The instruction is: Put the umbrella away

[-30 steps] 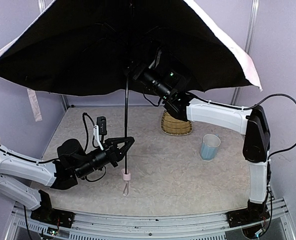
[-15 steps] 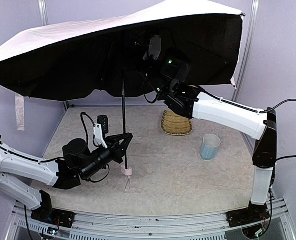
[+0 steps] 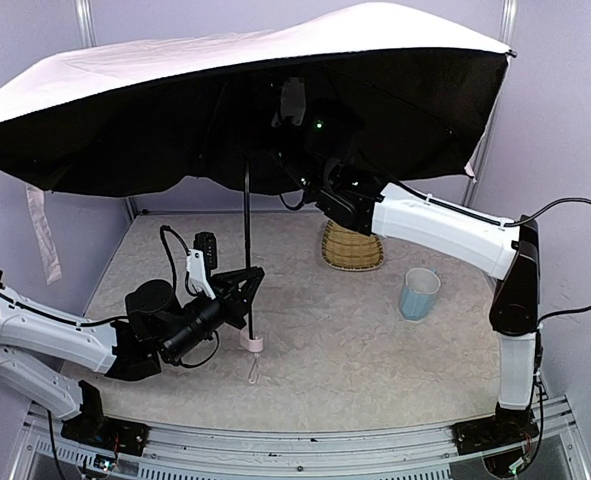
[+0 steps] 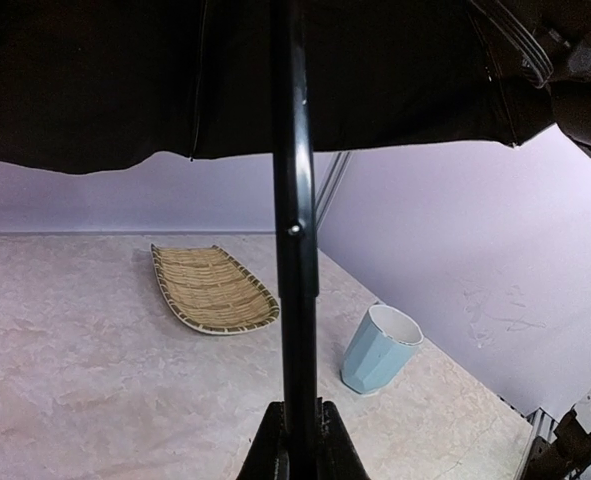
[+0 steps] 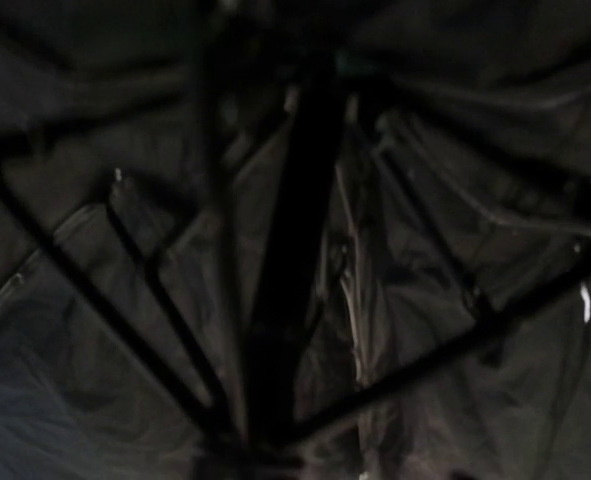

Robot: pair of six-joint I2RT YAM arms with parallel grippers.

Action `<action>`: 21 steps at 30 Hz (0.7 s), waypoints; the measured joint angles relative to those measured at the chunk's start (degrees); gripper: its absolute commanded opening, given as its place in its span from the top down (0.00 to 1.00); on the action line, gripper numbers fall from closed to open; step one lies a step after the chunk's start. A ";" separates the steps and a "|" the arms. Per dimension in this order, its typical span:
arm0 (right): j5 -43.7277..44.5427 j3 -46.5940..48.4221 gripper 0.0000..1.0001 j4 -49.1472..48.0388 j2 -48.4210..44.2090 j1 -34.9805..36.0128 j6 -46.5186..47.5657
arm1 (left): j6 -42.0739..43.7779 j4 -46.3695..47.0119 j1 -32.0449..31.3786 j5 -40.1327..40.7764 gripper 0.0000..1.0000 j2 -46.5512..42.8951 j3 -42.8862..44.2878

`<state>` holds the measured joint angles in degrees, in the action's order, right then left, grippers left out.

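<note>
Umbrella (image 3: 225,75) is open and fills the upper top view. The outer fabric is shiny pale pink and the lining is matt black. The canopy is domed and tips down toward the left.

The shaft (image 3: 247,230) is a thin black rod, close to upright. It runs from under the canopy to a small pink handle (image 3: 252,343), which is held clear of the worktop (image 3: 355,350). A thin strap loop (image 3: 253,372) hangs down from the handle.

The left fingers (image 3: 243,275) are black and tapered. They are clamped together on the shaft just above the handle. The left wrist view has the rod rising straight out from between them (image 4: 267,450).

The right arm (image 3: 445,225), in a white shell, reaches up under the canopy. The right fingers are lost against the black lining, so I cannot tell whether they are apart or together. The right wrist view is dark, showing only thin straight ribs (image 5: 155,300) and creased cloth.

The worktop is mottled beige with a stone-like look. A woven yellow tray (image 3: 352,250), shallow and oval, sits behind the shaft. A pale blue faceted cup (image 3: 418,293) stands upright to its right, apart from it.
</note>
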<state>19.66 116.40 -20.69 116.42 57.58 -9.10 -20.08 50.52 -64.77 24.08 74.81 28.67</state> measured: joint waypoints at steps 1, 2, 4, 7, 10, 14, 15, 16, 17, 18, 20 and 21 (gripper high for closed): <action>0.02 0.15 0.53 0.52 0.15 0.00 -0.04 | 0.02 0.00 -0.02 0.09 1.00 0.00 0.02; 0.00 0.37 0.58 0.94 0.33 -0.02 -0.17 | 0.02 0.00 -0.04 0.22 1.00 0.00 0.02; -0.24 0.94 0.60 1.53 0.59 -0.20 -0.74 | 0.00 -0.02 -0.07 0.33 1.00 0.00 0.02; -0.44 1.29 0.57 1.81 0.59 -0.39 -1.38 | 0.04 0.00 -0.15 0.33 1.00 0.00 0.00; -0.48 1.33 0.53 2.12 0.59 -0.50 -1.53 | 0.04 0.00 -0.17 0.31 1.00 0.00 0.00; -0.37 1.88 0.42 3.06 0.66 -0.72 -1.42 | 0.04 0.00 -0.22 0.31 1.00 0.04 0.00; -0.24 2.10 0.39 3.28 0.66 -0.74 -1.27 | 0.04 0.00 -0.26 0.31 1.00 0.07 0.00; -0.13 2.21 0.38 3.28 0.66 -0.76 -1.57 | 0.02 0.00 -0.28 0.31 1.00 0.07 0.00; 0.13 2.47 0.39 3.45 0.66 -0.76 -1.16 | 0.04 0.00 -0.33 0.33 1.00 0.07 0.00; 0.22 2.73 0.42 3.58 0.70 -0.76 -1.03 | 0.04 0.00 -0.33 0.31 1.00 0.07 0.00; 0.35 3.23 0.48 3.76 0.74 -0.76 -0.83 | 0.02 0.00 -0.35 0.35 1.00 0.07 0.00; 0.42 3.48 0.53 3.80 0.74 -0.76 -0.81 | 0.02 0.02 -0.37 0.35 1.00 0.07 0.00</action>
<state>20.08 119.87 -16.88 117.16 56.82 -9.91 -20.05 50.54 -65.14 24.43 74.87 28.67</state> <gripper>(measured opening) 0.566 0.051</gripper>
